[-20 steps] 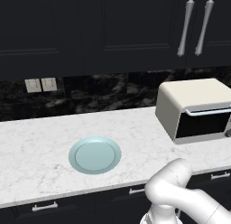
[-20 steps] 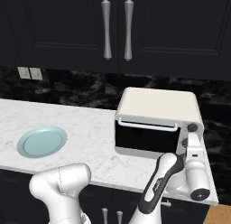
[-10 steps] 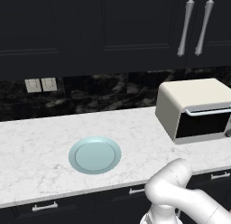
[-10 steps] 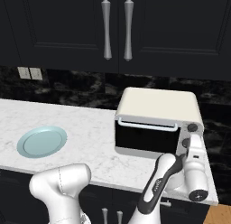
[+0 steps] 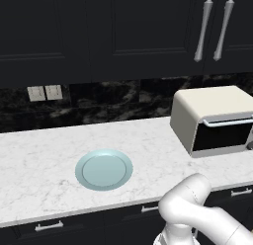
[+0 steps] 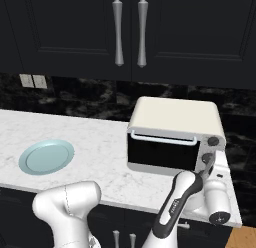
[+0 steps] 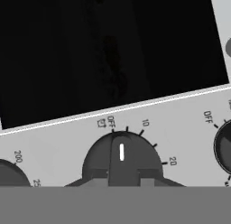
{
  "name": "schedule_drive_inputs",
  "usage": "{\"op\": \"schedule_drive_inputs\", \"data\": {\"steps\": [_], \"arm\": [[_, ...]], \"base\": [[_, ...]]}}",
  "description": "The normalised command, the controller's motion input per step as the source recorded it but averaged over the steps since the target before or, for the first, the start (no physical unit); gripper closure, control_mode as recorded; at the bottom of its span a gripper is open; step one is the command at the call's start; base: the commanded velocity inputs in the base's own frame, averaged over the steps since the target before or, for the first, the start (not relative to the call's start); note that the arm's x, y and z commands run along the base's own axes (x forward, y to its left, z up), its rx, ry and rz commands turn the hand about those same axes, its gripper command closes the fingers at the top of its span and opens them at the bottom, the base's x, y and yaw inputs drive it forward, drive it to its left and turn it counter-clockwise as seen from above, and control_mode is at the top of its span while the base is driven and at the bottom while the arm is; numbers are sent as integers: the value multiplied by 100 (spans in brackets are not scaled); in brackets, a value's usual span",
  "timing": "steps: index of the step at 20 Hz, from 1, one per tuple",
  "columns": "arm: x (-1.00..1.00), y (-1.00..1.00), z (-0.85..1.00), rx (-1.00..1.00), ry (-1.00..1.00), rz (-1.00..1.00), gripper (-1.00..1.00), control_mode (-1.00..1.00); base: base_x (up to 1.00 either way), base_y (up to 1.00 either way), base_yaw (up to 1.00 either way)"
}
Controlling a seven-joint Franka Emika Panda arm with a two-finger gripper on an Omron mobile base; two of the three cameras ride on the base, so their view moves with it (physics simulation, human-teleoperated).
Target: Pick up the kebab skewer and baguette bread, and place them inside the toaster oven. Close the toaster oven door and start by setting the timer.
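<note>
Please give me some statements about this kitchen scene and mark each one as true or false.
1. The toaster oven door is closed. True.
2. The baguette lies on the light blue plate. False: nothing lies on the plate.
3. The gripper is near the knobs at the right side of the toaster oven. True: the arm reaches up to that side in the right base view.
4. In the hand view, the white mark on the middle knob points at 20. False: it points between OFF and 10.
5. The toaster oven stands on the floor. False: it stands on the white marble counter, against the dark backsplash.
</note>
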Motion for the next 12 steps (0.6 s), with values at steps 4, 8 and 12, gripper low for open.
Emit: {"op": "schedule_drive_inputs", "data": {"steps": [4,8,12], "arm": [[0,34,0,22,1,-1,100,-100],[0,31,0,24,6,-2,100,-100],[0,29,0,28,10,-1,100,-100]], "base": [[0,0,0],[0,0,0],[0,0,0]]}}
